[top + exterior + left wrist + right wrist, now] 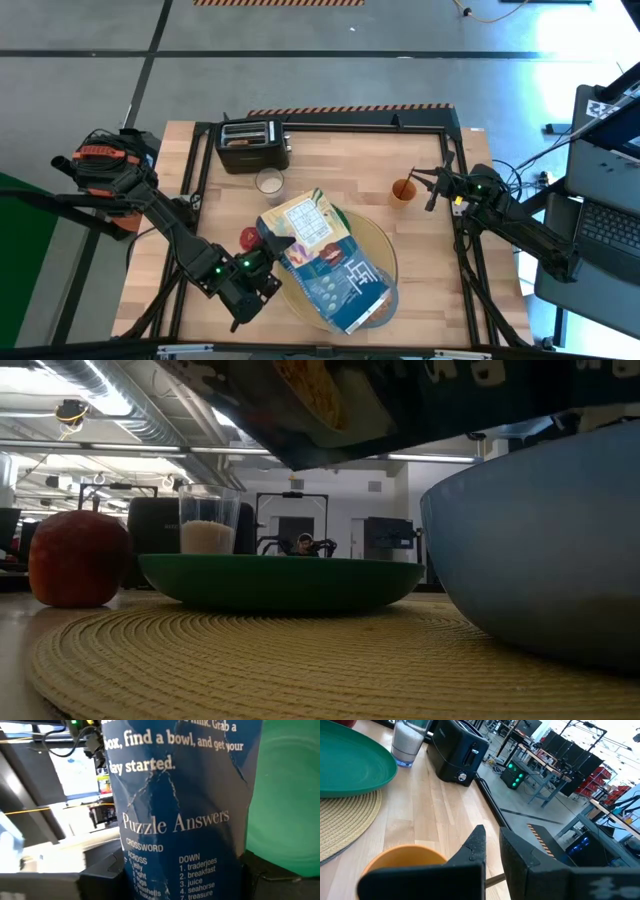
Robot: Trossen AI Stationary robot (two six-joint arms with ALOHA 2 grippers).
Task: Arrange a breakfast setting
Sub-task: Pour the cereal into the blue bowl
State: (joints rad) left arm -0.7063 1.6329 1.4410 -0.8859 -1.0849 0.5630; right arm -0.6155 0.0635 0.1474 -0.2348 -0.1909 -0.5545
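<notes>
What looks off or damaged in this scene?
The cereal box is creased and crumpled, its wrinkled narrow side clear in the left wrist view. The left hand holds it tipped on its side above the bowl and mat. The right hand sits by the orange cup. Nothing looks spilled.
</notes>
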